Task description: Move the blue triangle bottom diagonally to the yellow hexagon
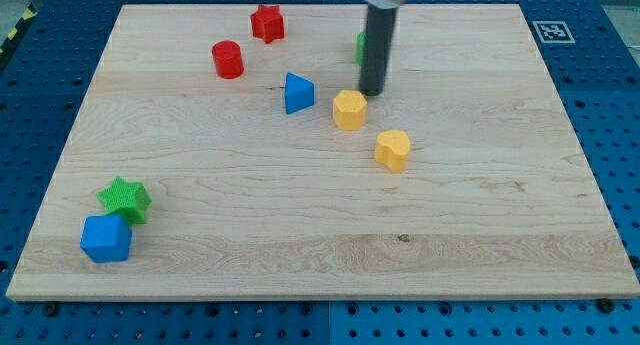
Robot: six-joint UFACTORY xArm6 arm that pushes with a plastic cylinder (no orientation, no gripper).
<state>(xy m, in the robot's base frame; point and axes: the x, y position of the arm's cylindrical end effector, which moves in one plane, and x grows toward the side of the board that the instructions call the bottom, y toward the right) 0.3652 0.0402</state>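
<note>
The blue triangle [297,93] lies on the wooden board [320,235] a little above the middle, just left of the yellow hexagon [349,110]. My tip [372,92] touches down just above and right of the yellow hexagon, close to it, and well to the right of the blue triangle. The rod rises from there to the view's top.
A yellow heart [393,149] lies below and right of the hexagon. A red cylinder [228,59] and a red star [267,23] sit at upper left. A green block [359,47] is partly hidden behind the rod. A green star [124,198] and a blue cube [106,238] sit at lower left.
</note>
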